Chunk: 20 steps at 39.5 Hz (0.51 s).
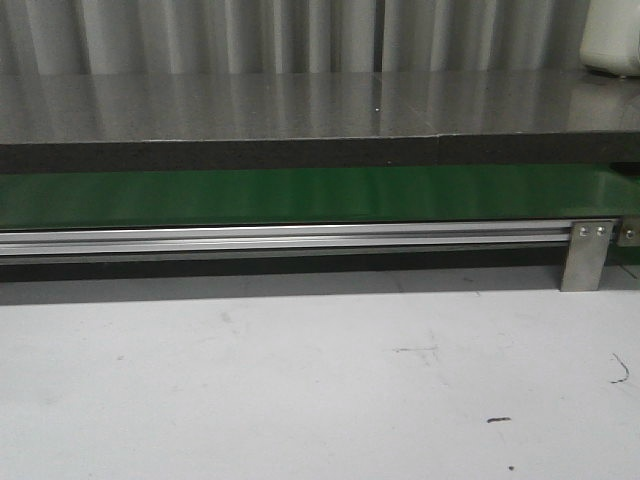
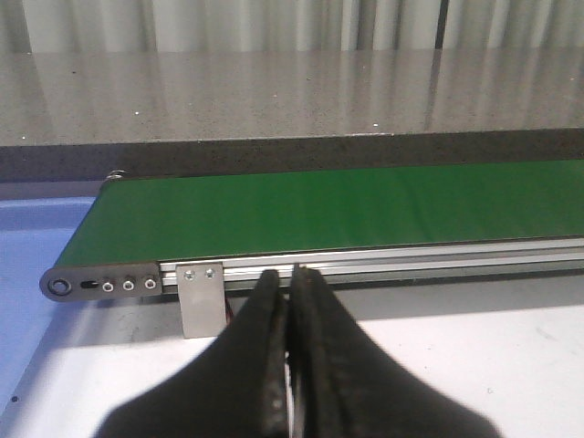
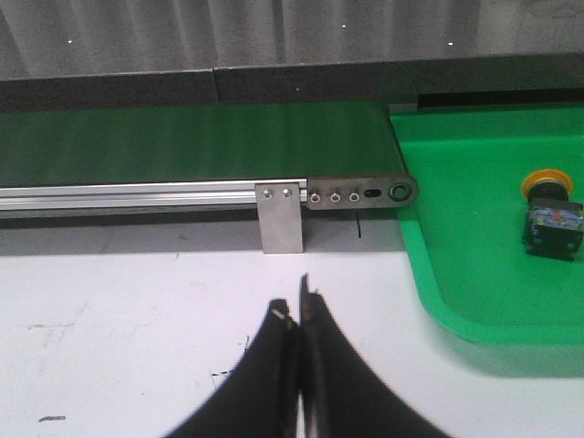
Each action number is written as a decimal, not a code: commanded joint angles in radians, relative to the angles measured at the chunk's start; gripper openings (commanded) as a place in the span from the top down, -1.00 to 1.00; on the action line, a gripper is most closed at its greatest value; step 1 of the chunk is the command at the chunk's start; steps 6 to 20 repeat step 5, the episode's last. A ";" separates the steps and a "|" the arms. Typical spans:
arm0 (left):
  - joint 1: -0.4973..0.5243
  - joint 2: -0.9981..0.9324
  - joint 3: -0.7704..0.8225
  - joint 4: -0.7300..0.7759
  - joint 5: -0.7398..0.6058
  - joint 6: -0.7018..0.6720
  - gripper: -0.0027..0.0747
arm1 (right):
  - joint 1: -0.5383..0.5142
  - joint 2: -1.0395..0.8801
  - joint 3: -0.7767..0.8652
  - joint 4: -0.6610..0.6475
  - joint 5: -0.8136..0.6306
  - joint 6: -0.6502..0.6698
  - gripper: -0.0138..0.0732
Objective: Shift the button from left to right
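The button, a small black block with an orange round cap, sits in a green tray in the right wrist view, beyond the end of the green conveyor belt. My right gripper is shut and empty over the white table, apart from the tray. My left gripper is shut and empty, in front of the other end of the belt. No button shows in the left wrist view or the front view. Neither gripper shows in the front view.
The belt runs across the front view on an aluminium rail with a metal bracket. A grey counter lies behind. A blue surface lies by the belt's end in the left wrist view. A white object stands at the far right.
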 commanded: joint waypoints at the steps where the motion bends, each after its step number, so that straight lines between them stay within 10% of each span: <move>1: -0.006 -0.017 0.029 -0.010 -0.080 -0.010 0.99 | -0.006 -0.016 -0.009 0.003 -0.072 -0.005 0.84; 20: -0.006 -0.017 0.029 -0.010 -0.080 -0.010 0.99 | -0.006 -0.016 -0.009 0.003 -0.072 -0.005 0.84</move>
